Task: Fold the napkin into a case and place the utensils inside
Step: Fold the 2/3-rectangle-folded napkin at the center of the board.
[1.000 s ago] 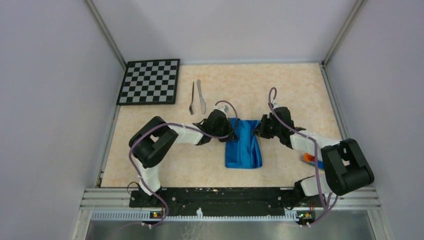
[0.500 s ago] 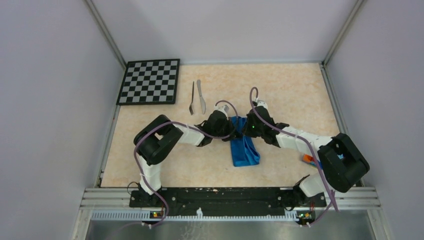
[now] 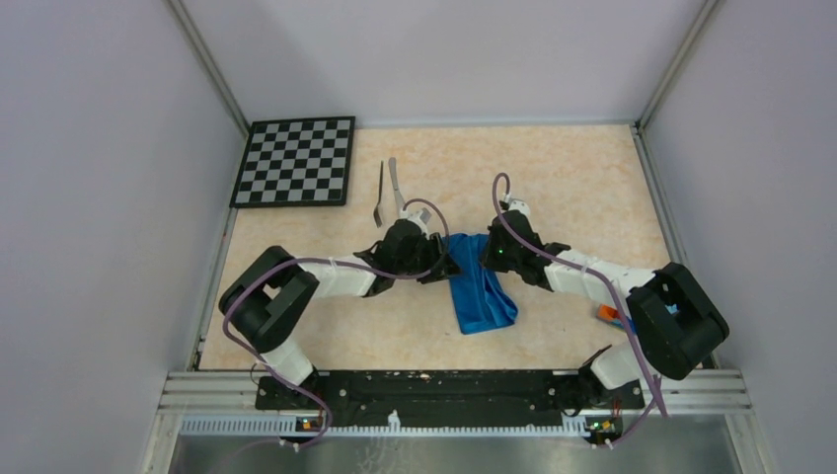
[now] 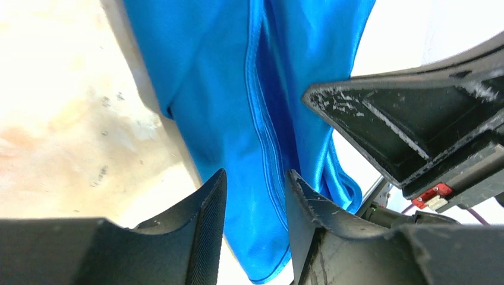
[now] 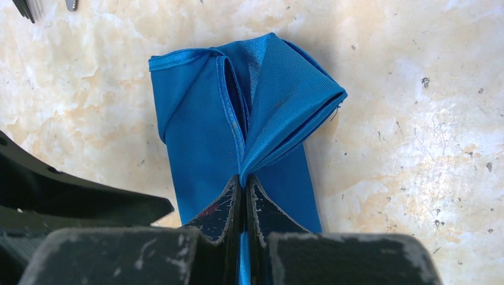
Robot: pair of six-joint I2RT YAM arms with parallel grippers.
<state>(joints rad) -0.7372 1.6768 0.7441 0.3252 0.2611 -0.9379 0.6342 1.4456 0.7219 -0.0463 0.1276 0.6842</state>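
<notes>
Right gripper [image 5: 242, 185] is pinched fully shut on a raised fold of the napkin [image 5: 202, 136], and the blue cloth draws up into a peak at its fingertips. Below the tips the gripper's own black body cuts off the near part of the cloth.

Left gripper [image 4: 255, 178] has its jaws parted by a moderate gap, and blue cloth shows through it. I cannot tell whether either pad touches the cloth, because the fingers cover their own edges. The right side of the left wrist view is crowded by a scuffed black body that hides that side of the napkin.

From the top camera, the napkin lies near the middle of the table [image 3: 582, 178] as a narrow, layered strip running toward the near edge. Its far end sits between the two grippers and is partly covered by them.

Beyond the left arm, the fork [image 3: 379, 193] and knife [image 3: 394, 176] lie side by side, just right of the checkerboard [image 3: 295, 161]. The knife's near end disappears behind the left wrist. A small orange object [image 3: 606, 313] beside the right arm is mostly hidden and too small to identify.
</notes>
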